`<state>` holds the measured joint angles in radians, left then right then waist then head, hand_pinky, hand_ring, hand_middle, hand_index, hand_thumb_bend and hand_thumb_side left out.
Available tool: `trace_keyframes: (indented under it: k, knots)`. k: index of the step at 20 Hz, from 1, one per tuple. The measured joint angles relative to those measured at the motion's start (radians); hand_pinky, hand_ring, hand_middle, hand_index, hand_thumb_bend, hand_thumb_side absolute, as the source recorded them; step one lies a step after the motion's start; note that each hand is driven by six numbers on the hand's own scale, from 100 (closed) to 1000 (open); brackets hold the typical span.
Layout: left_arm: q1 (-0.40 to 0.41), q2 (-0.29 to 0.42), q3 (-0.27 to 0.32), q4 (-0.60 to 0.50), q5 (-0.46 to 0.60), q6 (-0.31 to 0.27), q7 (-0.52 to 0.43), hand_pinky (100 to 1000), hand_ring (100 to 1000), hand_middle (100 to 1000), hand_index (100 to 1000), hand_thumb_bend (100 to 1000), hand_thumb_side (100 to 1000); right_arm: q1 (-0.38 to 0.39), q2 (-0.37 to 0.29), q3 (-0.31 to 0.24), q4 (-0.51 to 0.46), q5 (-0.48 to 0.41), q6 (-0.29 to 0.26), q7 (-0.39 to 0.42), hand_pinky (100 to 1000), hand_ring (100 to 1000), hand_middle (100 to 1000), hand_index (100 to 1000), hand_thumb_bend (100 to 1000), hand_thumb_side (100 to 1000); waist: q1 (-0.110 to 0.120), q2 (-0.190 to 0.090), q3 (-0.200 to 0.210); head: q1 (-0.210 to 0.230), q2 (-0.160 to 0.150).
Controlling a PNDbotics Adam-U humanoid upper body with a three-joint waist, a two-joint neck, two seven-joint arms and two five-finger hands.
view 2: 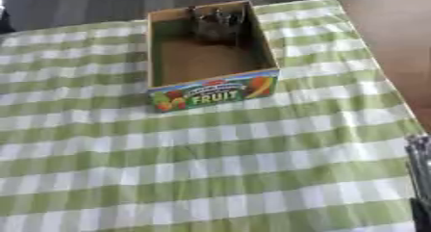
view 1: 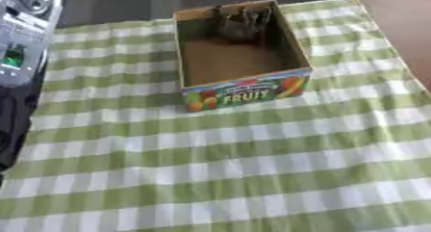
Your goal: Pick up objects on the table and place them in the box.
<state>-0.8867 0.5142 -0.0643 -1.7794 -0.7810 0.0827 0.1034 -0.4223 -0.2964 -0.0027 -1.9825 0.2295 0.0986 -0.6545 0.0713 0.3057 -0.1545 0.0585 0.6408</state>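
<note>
A cardboard box [view 1: 244, 89] with a bright "FRUIT" label on its front stands open on the far middle of the green-and-white checked cloth [view 1: 227, 168]. Inside it, against the far wall, lies a grey-brown thing [view 1: 240, 26] with upright prongs; I cannot make out what it is. My left arm [view 1: 21, 38], silver with a small green light, shows along the left edge, with a black part [view 1: 8, 125] below it. A thin dark and silver strip of my right hand [view 2: 419, 178] shows at the right edge. No loose object shows on the cloth.
Bare brown tabletop [view 2: 396, 38] lies beyond the cloth's right edge. A dark floor runs behind the table's far edge.
</note>
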Motion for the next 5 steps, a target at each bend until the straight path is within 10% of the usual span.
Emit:
trace_keyframes:
  k: [5]
  knots:
    - [0.132, -0.014, 0.054, -0.154, 0.249, 0.070, 0.119, 629, 718, 840, 908, 100, 558, -0.004, 0.000, -0.010, 0.000, 0.007, -0.004, -0.013, 811, 648, 684, 799, 100, 682, -0.023, -0.004, 0.020, -0.026, 0.007]
